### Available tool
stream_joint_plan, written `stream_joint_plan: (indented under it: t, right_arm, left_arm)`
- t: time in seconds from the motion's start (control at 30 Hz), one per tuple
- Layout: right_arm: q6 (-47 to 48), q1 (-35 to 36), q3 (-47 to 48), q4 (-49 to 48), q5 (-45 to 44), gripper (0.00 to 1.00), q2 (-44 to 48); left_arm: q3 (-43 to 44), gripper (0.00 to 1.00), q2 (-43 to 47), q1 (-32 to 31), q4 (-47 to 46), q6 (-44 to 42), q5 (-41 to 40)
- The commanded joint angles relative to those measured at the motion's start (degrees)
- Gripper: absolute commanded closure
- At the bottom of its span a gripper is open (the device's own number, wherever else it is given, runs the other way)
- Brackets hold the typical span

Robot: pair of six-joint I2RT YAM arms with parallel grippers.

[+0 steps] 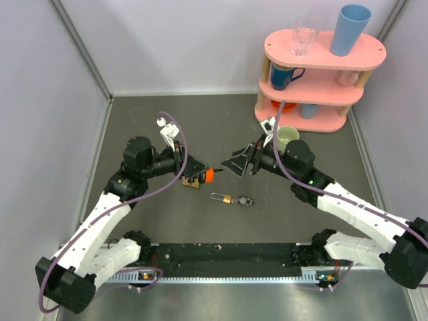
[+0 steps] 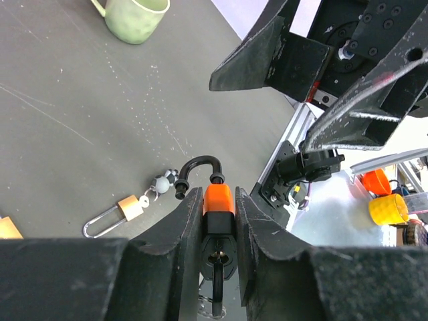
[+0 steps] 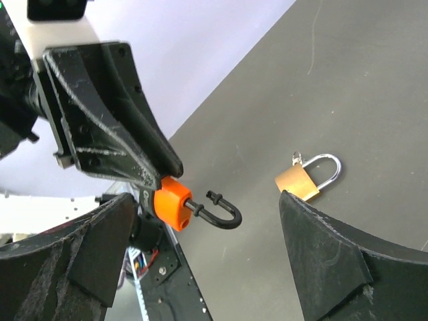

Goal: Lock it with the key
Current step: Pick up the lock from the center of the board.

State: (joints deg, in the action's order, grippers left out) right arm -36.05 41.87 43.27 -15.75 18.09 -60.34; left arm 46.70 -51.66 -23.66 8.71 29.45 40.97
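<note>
1. The left gripper (image 1: pixel 202 175) is closed narrowly on the orange-and-black padlock (image 2: pixel 218 199), whose black shackle stands open.
2. The key (image 2: pixel 217 289) seems to hang from the padlock's underside, at 6 o'clock in the left wrist view.
3. The right gripper (image 1: pixel 235 163), at 3 o'clock of the padlock, gapes wide and holds nothing.

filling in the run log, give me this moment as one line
left gripper: shut on orange padlock | shackle: open | right gripper: open, empty | brass padlock: on table
</note>
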Motion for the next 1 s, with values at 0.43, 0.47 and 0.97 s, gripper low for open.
stream_joint_plan:
  t: [0.43, 0.47, 0.97]
  right_arm:
    - [-2.42, -1.26, -3.45, -26.67, 27.78, 0.16, -19.89]
    - [-2.96, -1.35, -3.45, -27.92, 28.40, 0.19, -20.86]
    - [-3.85, -1.35, -2.22, -27.50, 27.44, 0.98, -20.61]
  left_arm:
    - [-3.28, 1.00, -5.20, 0.02, -11.61, 2.98, -0.54]
    - [-3.37, 1.00, -5.47, 0.02, -12.57, 3.33, -0.45]
    - [-3.89, 1.00, -7.49, 0.02, -15.56, 4.91, 1.39]
